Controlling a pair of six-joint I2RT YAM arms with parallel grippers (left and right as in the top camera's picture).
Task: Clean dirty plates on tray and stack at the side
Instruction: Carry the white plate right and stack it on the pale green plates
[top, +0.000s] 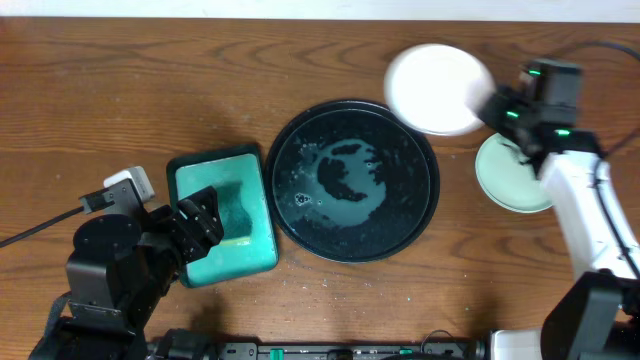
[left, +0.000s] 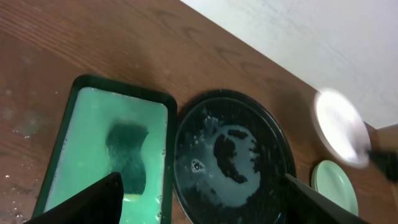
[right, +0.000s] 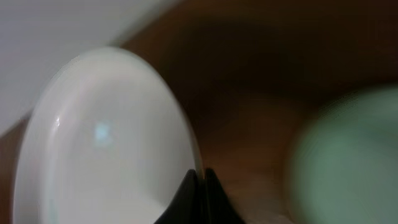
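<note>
With our right gripper (right: 199, 179) pinched on the white plate (top: 432, 85), we should hold it level and centre it over the green plate (top: 502, 180) before letting go.

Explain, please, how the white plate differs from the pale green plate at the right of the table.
Colour: the white plate is plain white, the green plate pale mint.
Hold: the right gripper is shut on the white plate's rim; nothing grips the green plate.
Place: seen from overhead, the white plate overlaps the upper right rim of the black tray; the green plate lies on the table, clear of the tray.
Both are round and shallow.
</note>
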